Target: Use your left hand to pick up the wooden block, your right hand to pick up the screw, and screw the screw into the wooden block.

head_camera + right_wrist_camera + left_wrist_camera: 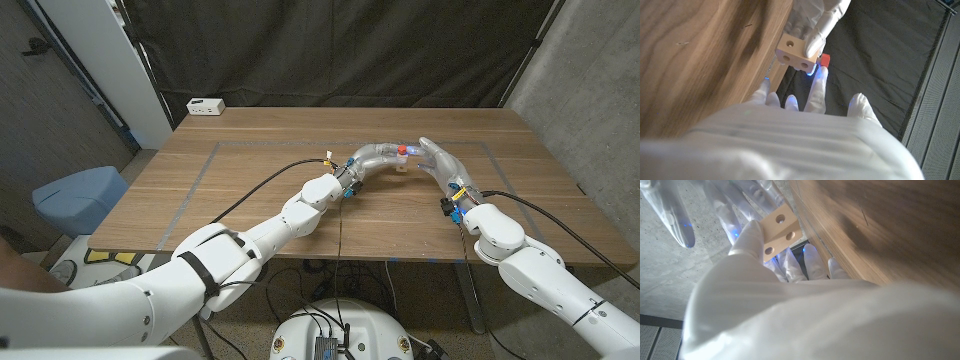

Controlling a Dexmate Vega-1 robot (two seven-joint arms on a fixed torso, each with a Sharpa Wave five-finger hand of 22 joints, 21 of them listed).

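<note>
In the head view, both arms are stretched forward over the desk (250, 170), and the left hand (375, 156) and right hand (440, 160) are met above its middle, fingertips close together. A red spot, the screw (403, 150), is seen between them. A white box (206, 106) sits at the far left corner.

In the left wrist view, the block (779, 228) is gripped in the left hand's fingers (752, 236), holes showing on its face, raised off the desk.

In the right wrist view, the block is held by the left hand; the red screw head sits just beside it, touching a fingertip (821, 75) of the right hand. The screw is not pinched.
</note>
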